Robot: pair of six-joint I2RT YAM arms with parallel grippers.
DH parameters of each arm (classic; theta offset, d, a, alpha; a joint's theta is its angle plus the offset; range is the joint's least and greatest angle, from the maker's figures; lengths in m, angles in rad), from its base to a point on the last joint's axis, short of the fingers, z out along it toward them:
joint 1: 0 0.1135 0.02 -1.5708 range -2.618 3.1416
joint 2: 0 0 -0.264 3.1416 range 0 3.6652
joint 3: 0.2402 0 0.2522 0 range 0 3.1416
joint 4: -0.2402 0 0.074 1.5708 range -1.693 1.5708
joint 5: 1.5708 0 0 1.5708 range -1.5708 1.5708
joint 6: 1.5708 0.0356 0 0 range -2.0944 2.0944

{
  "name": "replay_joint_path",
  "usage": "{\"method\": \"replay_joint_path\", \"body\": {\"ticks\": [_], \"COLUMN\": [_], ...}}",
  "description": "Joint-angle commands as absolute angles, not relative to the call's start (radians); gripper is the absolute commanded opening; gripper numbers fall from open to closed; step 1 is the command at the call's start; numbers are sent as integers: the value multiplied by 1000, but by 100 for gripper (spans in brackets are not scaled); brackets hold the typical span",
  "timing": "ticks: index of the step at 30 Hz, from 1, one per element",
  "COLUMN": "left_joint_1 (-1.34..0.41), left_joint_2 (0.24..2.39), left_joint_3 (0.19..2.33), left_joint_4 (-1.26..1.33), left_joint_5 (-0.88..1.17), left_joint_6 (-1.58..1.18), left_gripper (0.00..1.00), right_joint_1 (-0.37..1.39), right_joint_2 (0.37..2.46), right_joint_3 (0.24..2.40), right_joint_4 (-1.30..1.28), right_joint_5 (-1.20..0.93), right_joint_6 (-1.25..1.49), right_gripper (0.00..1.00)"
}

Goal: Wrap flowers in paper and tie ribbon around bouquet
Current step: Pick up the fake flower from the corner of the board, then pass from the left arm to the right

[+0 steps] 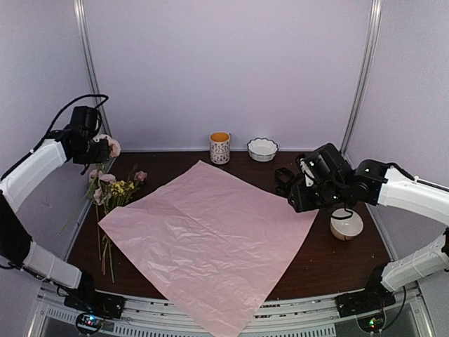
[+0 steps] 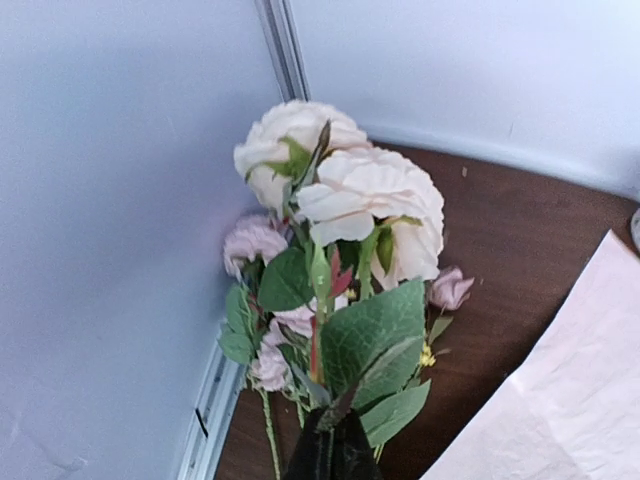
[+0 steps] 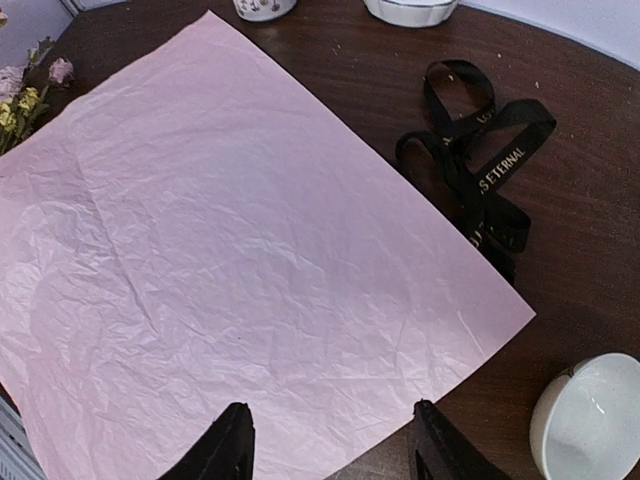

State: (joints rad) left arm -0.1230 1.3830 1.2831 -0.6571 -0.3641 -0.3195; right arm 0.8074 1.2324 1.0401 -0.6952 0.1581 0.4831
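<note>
The pink-lilac paper point(image 1: 210, 239) lies spread flat on the dark table, also filling the right wrist view point(image 3: 250, 250). My left gripper point(image 1: 102, 149) is raised at the back left, shut point(image 2: 333, 450) on the stems of some pale roses point(image 2: 350, 190) with green leaves. The other flowers point(image 1: 116, 188) lie on the table below it, beside the paper's left corner. The black ribbon point(image 1: 284, 179) lies looped by the paper's right edge point(image 3: 475, 160). My right gripper point(image 1: 298, 200) hovers open point(image 3: 330, 407) above the paper's right corner, holding nothing.
A patterned cup point(image 1: 219, 147) and a scalloped white bowl point(image 1: 262, 149) stand at the back. Another white bowl point(image 1: 346, 223) sits at the right, near my right arm. Grey walls and metal posts close in the table's sides and back.
</note>
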Motion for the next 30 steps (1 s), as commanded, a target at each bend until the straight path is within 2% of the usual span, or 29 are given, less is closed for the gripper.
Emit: {"method": "replay_joint_path", "body": {"ticks": [1,3,6,9,12,16,20,26,30], "left_joint_1": [-113,-112,-116,-147,-227,-413,-537,-606,-616], "left_joint_2": [1236,1170,1089,1009,978,1007,1098,1185,1223], "left_joint_3": [1308,1315,1278,1133,950,824,824,816,838], "left_joint_4": [-533,-498,-445,-297,-34,269,396,490,483], "left_joint_5": [-432,-375,-178,30,162,115,46,43,88], "left_joint_6": [-261,-239,-302,-455,-637,-719,-715,-739,-717], "left_gripper": [0,0,0,0,0,0,0,0,0], "right_joint_1": [833,842,857,874,884,915,958,977,979], "right_joint_2": [1244,1247,1271,1328,1426,1583,1731,1899,1944], "right_joint_3": [1141,1165,1201,1226,1258,1387,1515,1664,1709], "right_joint_4": [-611,-531,-419,-275,-118,-87,-105,-303,-428], "right_joint_5": [158,120,21,-138,-298,-349,-368,-232,-82], "right_joint_6": [416,379,334,333,385,422,431,404,346], "right_gripper": [53,53,53,53,53,56,68,83,79]}}
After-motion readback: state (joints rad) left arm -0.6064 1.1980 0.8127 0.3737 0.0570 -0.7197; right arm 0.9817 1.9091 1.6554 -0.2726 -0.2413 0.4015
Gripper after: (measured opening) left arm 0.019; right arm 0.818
